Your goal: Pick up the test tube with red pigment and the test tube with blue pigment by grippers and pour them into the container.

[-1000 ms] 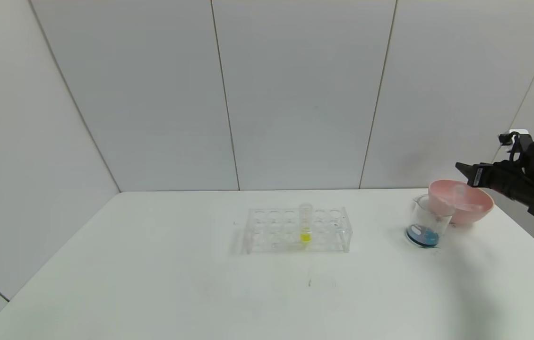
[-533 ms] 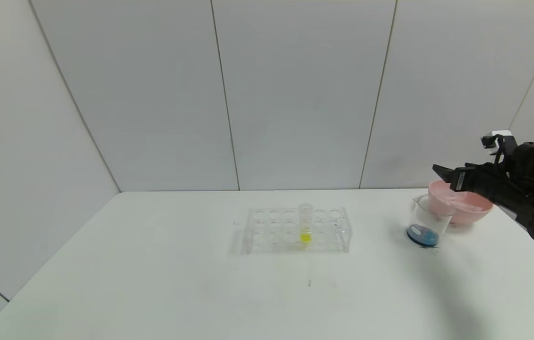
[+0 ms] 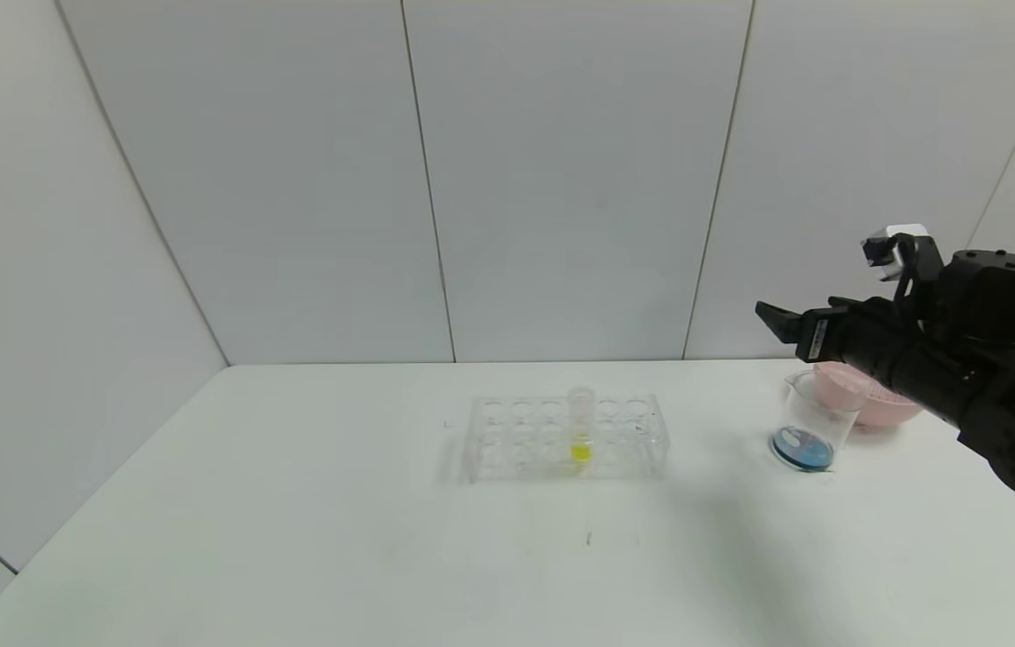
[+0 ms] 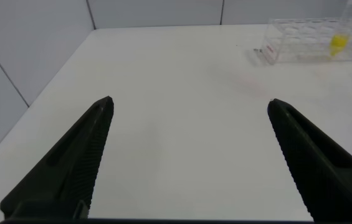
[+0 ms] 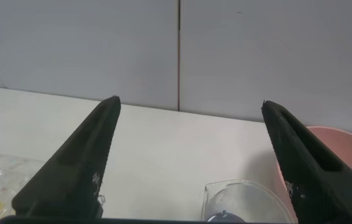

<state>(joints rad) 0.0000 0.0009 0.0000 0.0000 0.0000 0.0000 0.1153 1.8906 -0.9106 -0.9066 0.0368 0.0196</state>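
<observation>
The container (image 3: pixel 808 422) is a clear beaker with blue liquid in its bottom, standing on the table's right side. It also shows in the right wrist view (image 5: pixel 244 199). My right gripper (image 3: pixel 772 316) is open and empty. It hovers above and just left of the beaker, pointing left; the right wrist view (image 5: pixel 190 102) shows its jaws wide apart. My left gripper (image 4: pixel 189 102) is open and empty over the bare left part of the table. It is out of the head view. No tube with red or blue pigment is in view.
A clear tube rack (image 3: pixel 566 436) stands mid-table and holds one tube with yellow liquid (image 3: pixel 580 427). A pink bowl (image 3: pixel 871 404) sits right behind the beaker, partly hidden by my right arm. The rack also shows in the left wrist view (image 4: pixel 313 37).
My right arm has swung left and risen, from over the pink bowl to above the beaker. Nothing else has moved.
</observation>
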